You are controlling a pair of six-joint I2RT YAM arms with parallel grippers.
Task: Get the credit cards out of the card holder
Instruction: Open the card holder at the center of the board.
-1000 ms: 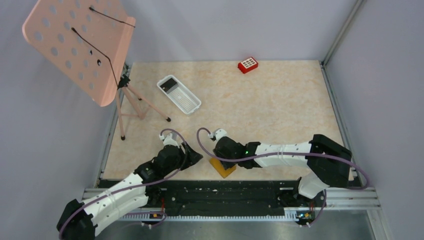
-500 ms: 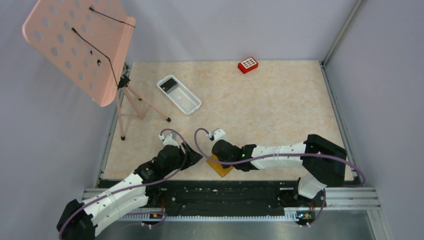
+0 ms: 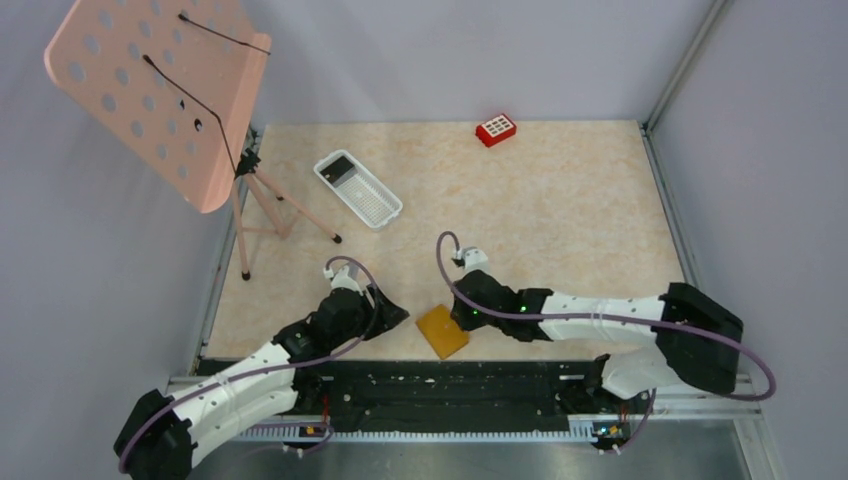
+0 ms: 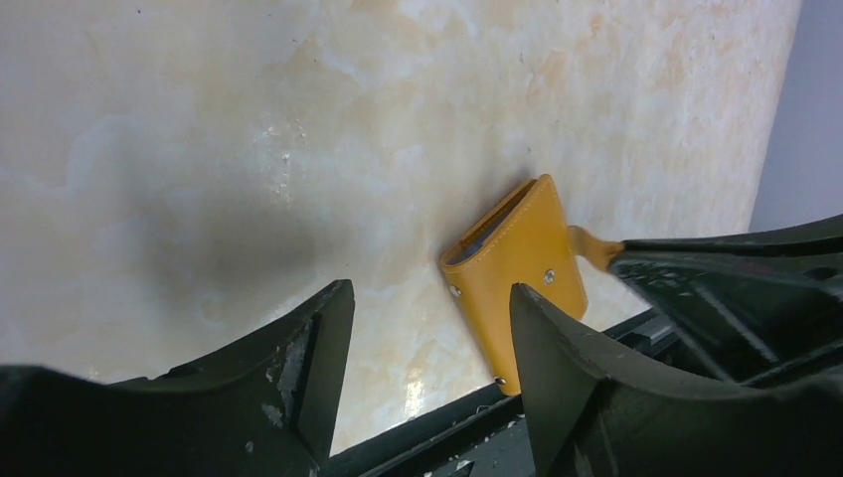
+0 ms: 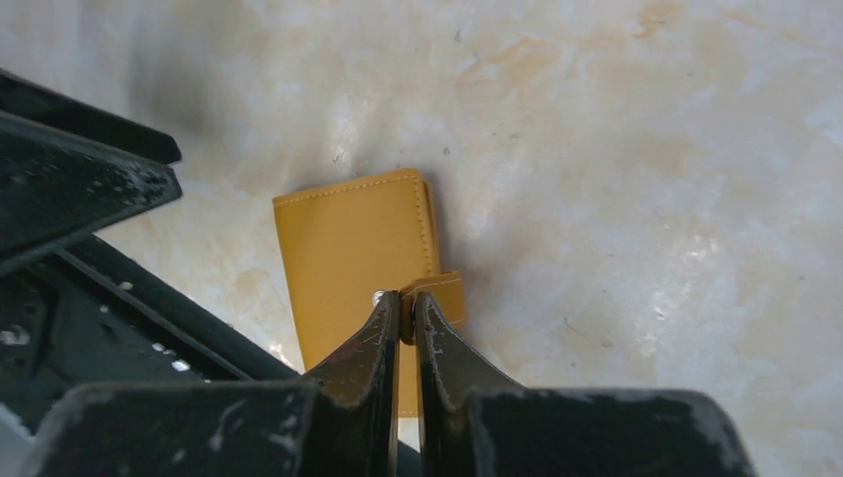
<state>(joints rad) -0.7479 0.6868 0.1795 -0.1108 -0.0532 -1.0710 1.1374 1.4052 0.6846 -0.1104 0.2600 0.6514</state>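
— Mustard card holder (image 3: pixel 443 330): where was it?
— Closed, at the near edge of the worktop (image 3: pixel 550 200). My right end effector (image 5: pixel 401 303) pinched its strap (image 5: pixel 442 293), my left end effector (image 4: pixel 429 293) gaped beside it; opening step, I'd judge, next needing a gentle peel

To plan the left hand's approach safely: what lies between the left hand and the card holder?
Only bare table lies between left hand and card holder, in the top view.

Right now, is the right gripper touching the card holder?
Touching. In the right wrist view the right gripper is pinched shut on the clasp tab of the card holder, with no gap.
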